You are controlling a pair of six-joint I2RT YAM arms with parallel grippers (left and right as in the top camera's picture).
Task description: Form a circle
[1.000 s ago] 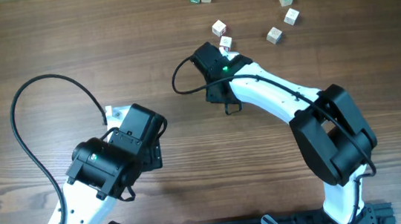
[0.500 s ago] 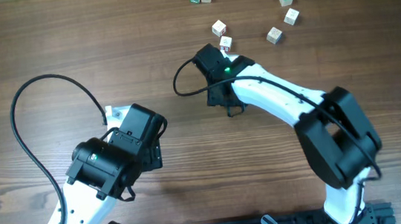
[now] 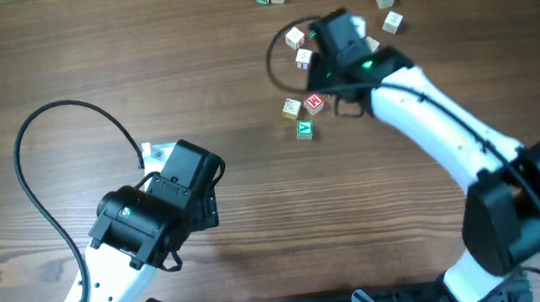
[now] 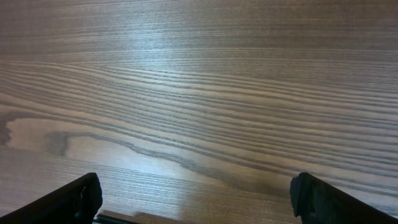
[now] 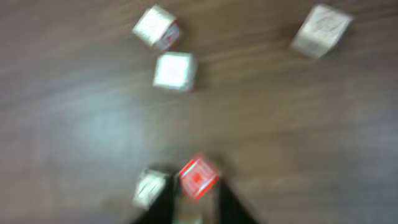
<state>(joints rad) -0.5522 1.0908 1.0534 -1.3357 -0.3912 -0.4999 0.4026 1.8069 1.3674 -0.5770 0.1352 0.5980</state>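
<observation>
My right claw [image 5: 196, 208] hovers at the red block [image 5: 198, 177], grip too blurred to tell, likely to moving on past it towards the next block, while my left claw [image 4: 199, 205] idles wide open.

Overhead: straight down on the whole desk [image 3: 59, 53], from far above. Left wrist: close, slanting forward onto bare wood. Right wrist: blurred, looking down on blocks [image 5: 175, 70] also seen from overhead.

left tool [image 4: 196, 190] wide, right arm [image 3: 430, 126] outstretched
</observation>
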